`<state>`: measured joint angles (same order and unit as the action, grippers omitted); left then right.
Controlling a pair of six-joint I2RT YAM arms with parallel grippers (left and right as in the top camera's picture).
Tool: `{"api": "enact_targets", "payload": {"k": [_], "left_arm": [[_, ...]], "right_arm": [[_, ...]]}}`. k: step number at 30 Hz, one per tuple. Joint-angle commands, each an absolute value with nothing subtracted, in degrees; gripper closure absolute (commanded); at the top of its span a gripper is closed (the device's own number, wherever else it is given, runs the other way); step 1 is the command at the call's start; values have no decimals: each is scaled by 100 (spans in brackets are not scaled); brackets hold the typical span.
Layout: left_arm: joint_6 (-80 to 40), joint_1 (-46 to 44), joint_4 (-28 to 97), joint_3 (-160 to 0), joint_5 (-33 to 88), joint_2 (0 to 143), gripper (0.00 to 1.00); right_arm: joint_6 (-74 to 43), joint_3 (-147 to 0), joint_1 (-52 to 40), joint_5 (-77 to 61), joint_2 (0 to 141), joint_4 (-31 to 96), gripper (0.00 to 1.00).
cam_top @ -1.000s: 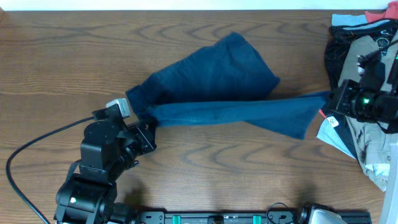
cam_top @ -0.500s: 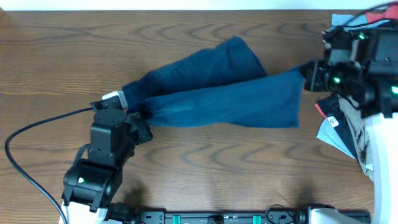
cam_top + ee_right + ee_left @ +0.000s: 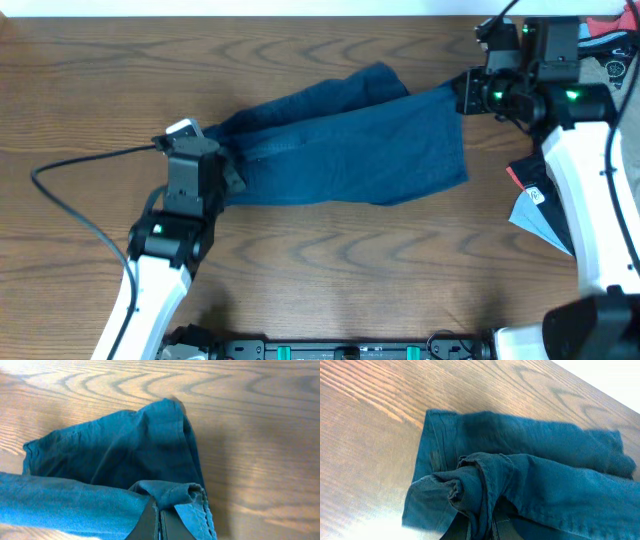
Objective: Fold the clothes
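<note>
The dark navy-blue shorts (image 3: pixel 340 145) lie across the middle of the wooden table, one layer held up over the other. My left gripper (image 3: pixel 228 172) is shut on the bunched cloth at their left end; the left wrist view shows that fold (image 3: pixel 470 492) pinched between my fingers (image 3: pixel 485 527). My right gripper (image 3: pixel 462 93) is shut on the cloth at the upper right corner and holds it above the table; the right wrist view shows the hem (image 3: pixel 175 492) clamped in my fingers (image 3: pixel 159 520). The shorts' far layer (image 3: pixel 115 450) lies flat beneath.
A pile of other garments (image 3: pixel 600 60), beige and black patterned, lies at the table's right edge, with a light blue piece (image 3: pixel 535 215) below it. A black cable (image 3: pixel 70 190) runs from the left arm across the table's left side.
My right gripper has carried the shorts' right end away from me and to the left, spreading the held layer over the lower one. My left gripper has moved down with its end.
</note>
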<state>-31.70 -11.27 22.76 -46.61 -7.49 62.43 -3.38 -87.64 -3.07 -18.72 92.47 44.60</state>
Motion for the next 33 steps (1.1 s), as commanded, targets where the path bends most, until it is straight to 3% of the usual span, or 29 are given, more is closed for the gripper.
{"api": "enact_targets", "payload": {"k": [1, 9, 21, 22, 23, 25, 26, 29, 33], "left_arm": [[-3146, -749, 2073, -4792, -1142, 6613, 94], [-2808, -132, 1205, -4792, -945, 7485, 94], [-2808, -86, 285, -4792, -950, 8379, 94], [-2808, -86, 222, -4792, -950, 8447, 87], [-2808, -86, 202, -4792, -950, 8503, 64], [-2808, -86, 279, -4792, -950, 8589, 27], [-2808, -75, 386, -4792, -947, 8611, 16], [-2808, 3, 808, -4792, -947, 8615, 2], [-2814, 183, 1247, -4792, -945, 8615, 1]], "right_arm": [[-266, -8903, -373, -1588, 9500, 4265, 99], [-272, -8903, -486, -1588, 10068, 3544, 99], [-329, -8903, -913, -1573, 11102, 2359, 98], [-395, -8903, -947, -1533, 11205, 2152, 86], [-489, -8903, -980, -1476, 11312, 1940, 65], [-703, -8903, -998, -1479, 11463, 1636, 10], [-840, -8903, -998, -1476, 11491, 1584, 1], [-1096, -8903, -961, -1461, 11531, 1691, 1], [-1059, -8903, -939, -1457, 11531, 2305, 1]]}}
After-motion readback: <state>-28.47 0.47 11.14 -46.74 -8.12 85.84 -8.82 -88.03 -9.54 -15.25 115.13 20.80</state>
